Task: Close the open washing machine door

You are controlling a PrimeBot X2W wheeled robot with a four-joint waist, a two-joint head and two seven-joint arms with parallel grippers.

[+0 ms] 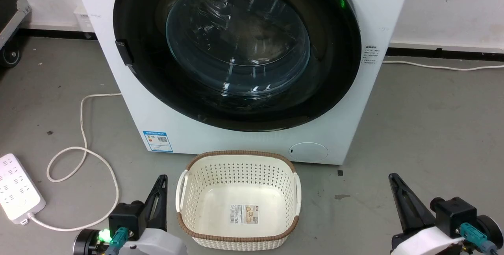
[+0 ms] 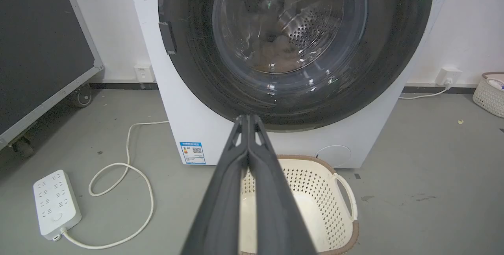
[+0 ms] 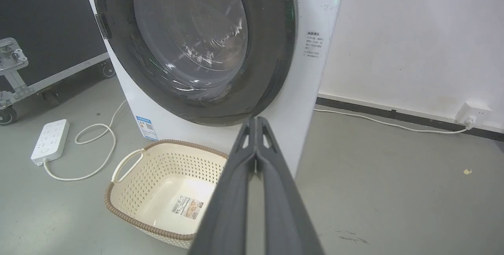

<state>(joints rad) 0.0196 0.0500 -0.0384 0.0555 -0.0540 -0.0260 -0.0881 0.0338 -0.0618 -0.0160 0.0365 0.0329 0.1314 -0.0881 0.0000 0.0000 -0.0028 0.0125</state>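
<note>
The washing machine (image 1: 220, 145) is white, with a blue label sticker (image 1: 157, 141) and a small round flap (image 1: 308, 152) low on its front. The washing machine door (image 1: 238, 42) lies flat against the machine's front, its glossy black rim ringing the clear glass bowl; a dark handle (image 1: 124, 52) sits on the rim's left. The same door fills the top of the left wrist view (image 2: 291, 38) and the right wrist view (image 3: 189, 38). My left gripper (image 1: 162, 180) (image 2: 248, 118) and right gripper (image 1: 392, 177) (image 3: 256, 120) are low, apart from the door, both shut and empty.
A cream perforated basket (image 1: 238, 200) stands on the floor just before the washer, between my grippers. A white power strip (image 1: 15, 188) and its looping cord (image 1: 82, 145) lie at the left. A black wheeled case (image 2: 39, 50) stands far left; another basket (image 2: 490, 93) far right.
</note>
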